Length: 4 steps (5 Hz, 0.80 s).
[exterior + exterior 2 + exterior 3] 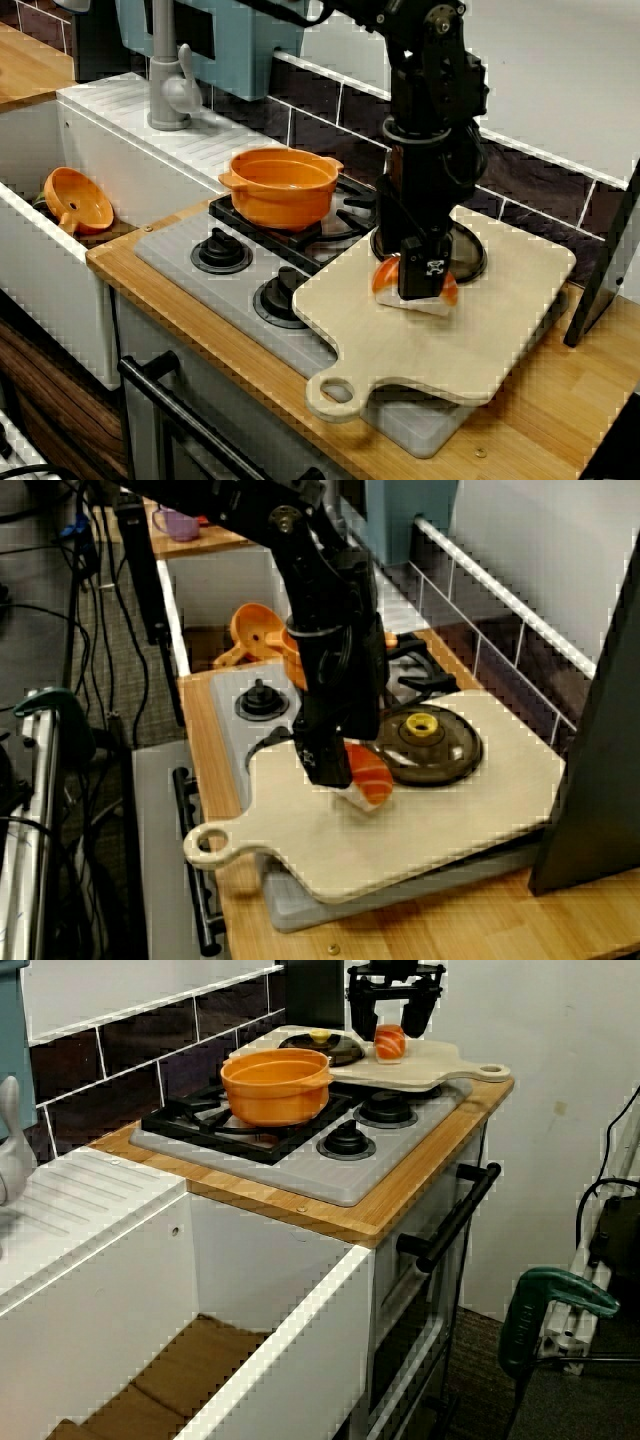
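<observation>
The wooden worktop [560,400] carries all things here. At its one end stands a white sink [40,280], and beside the sink a grey hob [180,270] is set into the wood, with black knobs along its front.

A pale cutting board [480,330] lies over the end of the hob that is far from the sink. Its handle with the round hole points to the front edge of the worktop. In the view from the front, one corner of the board reaches over a burner.

An orange pot [280,190] with two small handles stands upright on the back burner, near the board but apart from it. A dark round lid [450,755] with a yellow knob lies flat on the board, toward the tiled wall. An orange scoop [80,200] rests down inside the sink, well apart from the rest.

The black gripper [395,1030] hangs straight down over the board, just beside the lid. In the view from the sink side its two fingers stand wide apart, so it is open and clamps nothing.

The smallest thing is a piece of toy sushi [390,1046], orange on top and white below. It sits on the board, between the fingers of the gripper and near the lid. I cannot tell whether a finger touches it.
</observation>
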### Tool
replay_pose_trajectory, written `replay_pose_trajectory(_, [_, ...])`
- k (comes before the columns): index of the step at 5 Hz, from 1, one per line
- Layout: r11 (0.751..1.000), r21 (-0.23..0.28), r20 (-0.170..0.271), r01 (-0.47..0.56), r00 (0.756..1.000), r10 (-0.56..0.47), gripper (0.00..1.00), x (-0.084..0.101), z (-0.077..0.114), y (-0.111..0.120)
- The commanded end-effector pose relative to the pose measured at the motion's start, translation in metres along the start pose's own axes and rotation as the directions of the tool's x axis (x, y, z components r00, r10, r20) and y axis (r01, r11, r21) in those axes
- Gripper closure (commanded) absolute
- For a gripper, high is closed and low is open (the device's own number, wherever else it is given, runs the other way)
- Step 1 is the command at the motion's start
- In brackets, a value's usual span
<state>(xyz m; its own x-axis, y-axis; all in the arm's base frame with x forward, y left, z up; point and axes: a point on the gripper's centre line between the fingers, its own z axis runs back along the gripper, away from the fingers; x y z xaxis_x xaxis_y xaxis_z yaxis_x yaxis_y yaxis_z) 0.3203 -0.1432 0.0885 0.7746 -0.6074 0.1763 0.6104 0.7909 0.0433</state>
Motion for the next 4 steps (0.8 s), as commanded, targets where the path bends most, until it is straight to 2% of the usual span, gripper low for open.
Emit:
replay_pose_trajectory(1, [0.999, 0.008, 0.025, -0.037, 0.999, 0.036, 0.0, 0.0011, 0.0011, 0.0057])
replay_pose_trajectory(3, [0.994, 0.022, 0.031, -0.107, 0.994, 0.106, 0.0, -0.0031, -0.0029, 0.0044])
replay_pose_trajectory(4, [0.992, 0.009, 0.04, -0.129, 0.991, 0.128, 1.0, -0.0041, -0.0007, 0.0073])
